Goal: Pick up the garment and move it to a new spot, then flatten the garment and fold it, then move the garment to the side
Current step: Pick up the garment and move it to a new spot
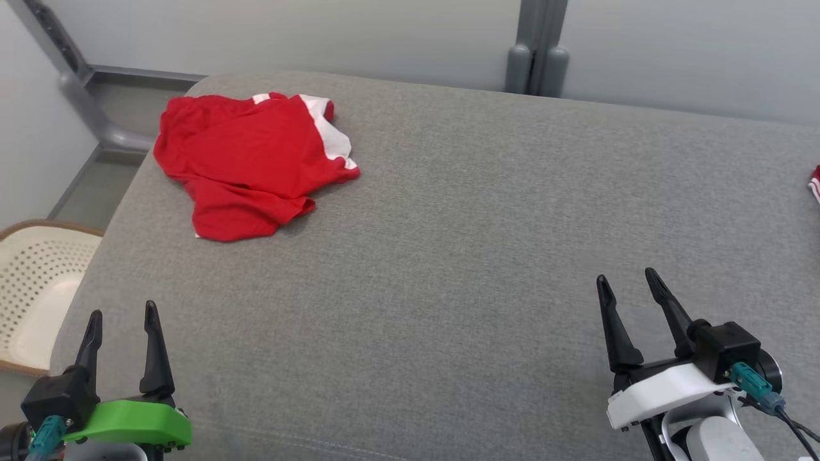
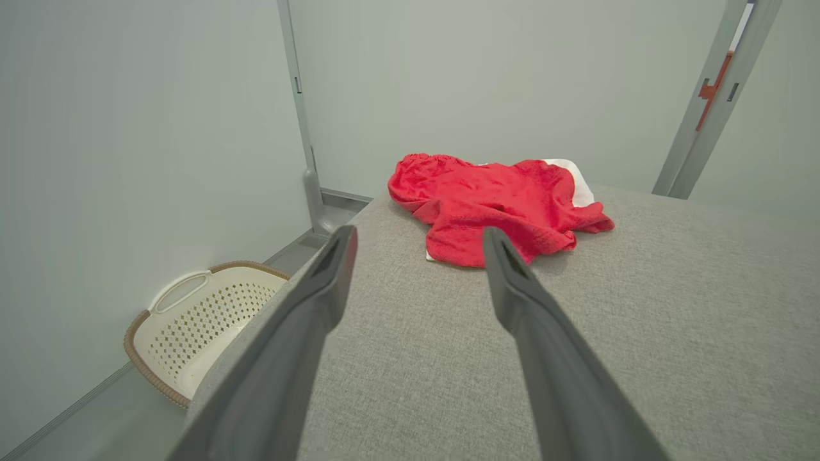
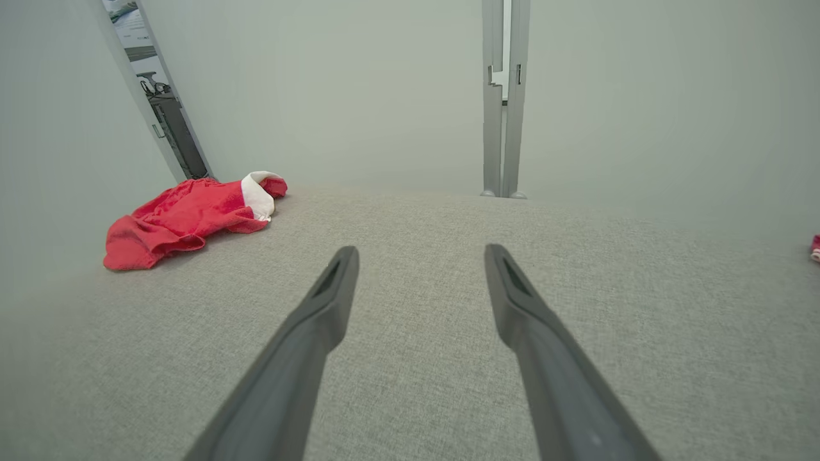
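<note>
Plainly the crumpled red garment [image 1: 246, 160] lies ahead of the left gripper [image 1: 123, 309] — well apart from the right gripper [image 1: 626, 275] — and both stand spread wide, holding nothing.

You're facing a wide bench [image 1: 448, 256] covered in grey woven fabric, with rounded corners. Pale grey panel walls [image 1: 320, 32] close in the far side and the left, joined by grey metal posts [image 1: 537, 51]. On the grey floor [image 1: 96, 192] at the left stands a cream perforated basket [image 1: 32, 288] with a brown rim.
</note>
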You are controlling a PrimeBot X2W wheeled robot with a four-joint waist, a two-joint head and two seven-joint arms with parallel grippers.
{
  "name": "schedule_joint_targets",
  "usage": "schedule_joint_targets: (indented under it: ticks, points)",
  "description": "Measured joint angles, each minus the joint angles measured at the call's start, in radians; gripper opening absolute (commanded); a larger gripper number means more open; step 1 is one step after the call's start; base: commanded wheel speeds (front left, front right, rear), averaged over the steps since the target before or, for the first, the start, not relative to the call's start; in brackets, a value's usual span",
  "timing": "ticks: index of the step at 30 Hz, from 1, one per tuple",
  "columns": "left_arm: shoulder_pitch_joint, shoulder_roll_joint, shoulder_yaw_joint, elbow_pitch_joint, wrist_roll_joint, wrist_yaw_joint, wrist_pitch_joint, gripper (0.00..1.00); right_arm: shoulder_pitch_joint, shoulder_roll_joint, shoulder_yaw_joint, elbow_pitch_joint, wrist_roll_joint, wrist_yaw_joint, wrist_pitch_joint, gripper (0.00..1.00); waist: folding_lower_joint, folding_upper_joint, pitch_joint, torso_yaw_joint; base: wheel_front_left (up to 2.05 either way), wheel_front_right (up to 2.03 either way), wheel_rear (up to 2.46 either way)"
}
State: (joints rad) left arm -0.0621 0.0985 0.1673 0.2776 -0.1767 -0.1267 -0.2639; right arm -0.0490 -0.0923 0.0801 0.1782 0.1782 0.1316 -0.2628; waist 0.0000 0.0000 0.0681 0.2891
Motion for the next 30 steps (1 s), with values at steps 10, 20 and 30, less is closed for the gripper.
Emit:
schedule_joint_targets:
  ticks: [10,20,30]
  points:
    - [0.0,-0.008,0.021,-0.011,-0.004,0.001,0.0,1.0,-0.013,0.001,0.007,0.005,-0.007,0.0,0.0,1.0,0.0,0.0,0.013,0.105,0.0,0.0,0.0]
    - [0.001,-0.016,0.031,-0.014,-0.004,0.002,0.0,1.0,-0.017,0.0,0.016,0.011,-0.007,0.0,0.0,1.0,0.0,0.0,0.014,0.127,0.0,0.0,0.0]
    - [-0.133,0.008,0.04,-0.004,-0.02,0.002,0.0,1.0,-0.058,-0.027,0.001,-0.005,-0.025,0.0,0.002,1.0,0.0,0.0001,0.064,0.074,0.0,0.0,0.0]
